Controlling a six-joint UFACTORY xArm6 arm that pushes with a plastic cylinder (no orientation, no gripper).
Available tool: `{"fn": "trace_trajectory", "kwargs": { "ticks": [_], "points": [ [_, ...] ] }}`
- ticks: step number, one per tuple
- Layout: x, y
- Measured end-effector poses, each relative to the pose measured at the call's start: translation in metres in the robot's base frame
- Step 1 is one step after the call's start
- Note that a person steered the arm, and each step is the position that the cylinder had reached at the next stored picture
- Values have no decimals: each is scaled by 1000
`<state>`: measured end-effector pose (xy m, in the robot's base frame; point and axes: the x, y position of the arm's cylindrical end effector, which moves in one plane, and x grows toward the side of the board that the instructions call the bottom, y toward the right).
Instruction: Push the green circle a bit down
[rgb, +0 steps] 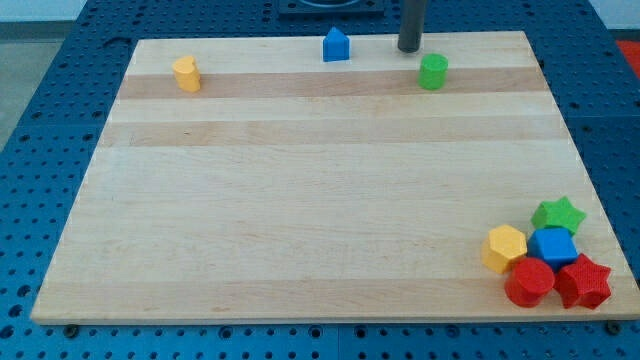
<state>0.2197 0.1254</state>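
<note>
yellow block (186, 73): far to the view's left of my tip, near the board's top-left; shape looks like a heart but hard to confirm at this size.
blue block (336, 45): to the view's left of my tip, close to the top edge; peaked, house-like top, exact shape unclear.
my tip (410, 48): dark rod, upper part cut off by the frame's top; lower end sits on the wooden board (300, 200) near its top edge. No jaws on this rig, so nothing to open, close or grasp; it holds nothing.
green circle (433, 72): just below and slightly to the view's right of my tip, small gap visible, not touching. Short upright cylinder, bright green, flat top, standing alone.
cluster, far below-right of my tip, bottom-right corner: yellow hexagon (504, 247), red cylinder (529, 282), blue cube (554, 246), green star (559, 214), red star (584, 281). Packed tight, partly overlapping; who touches whom not fully clear.
</note>
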Motion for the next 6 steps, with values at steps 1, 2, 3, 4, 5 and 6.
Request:
{"fn": "trace_trajectory", "kwargs": {
  "ticks": [1, 2, 3, 4, 5, 6],
  "points": [
    [0, 20],
    [13, 20],
    [37, 20],
    [47, 15],
    [51, 3],
    [64, 4]
  ]
}}
